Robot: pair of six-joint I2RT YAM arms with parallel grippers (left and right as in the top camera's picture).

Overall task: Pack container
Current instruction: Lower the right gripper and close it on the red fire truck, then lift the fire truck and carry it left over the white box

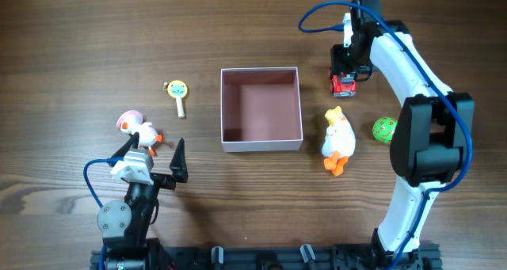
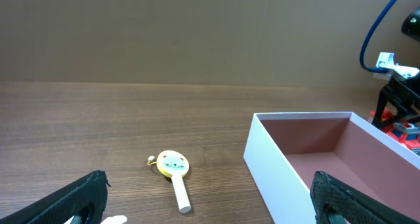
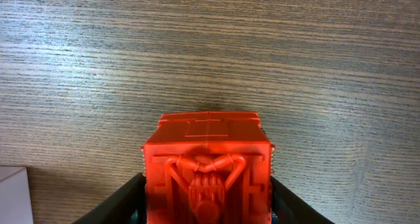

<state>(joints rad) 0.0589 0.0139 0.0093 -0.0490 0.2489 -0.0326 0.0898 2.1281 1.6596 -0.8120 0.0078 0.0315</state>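
Container (image 1: 261,146) near red toy (image 1: 344,84) in right jaws

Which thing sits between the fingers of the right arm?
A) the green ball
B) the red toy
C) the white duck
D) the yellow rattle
B: in the right wrist view, the red toy fills the gap between the two dark fingers.

The desk (image 1: 71,40) shows matt brown wood grain. The container (image 1: 261,146) looks like smooth matt card, white outside, pink inside. The red toy (image 3: 207,161) is glossy moulded plastic. The left fingers (image 2: 79,196) are black, grainy.
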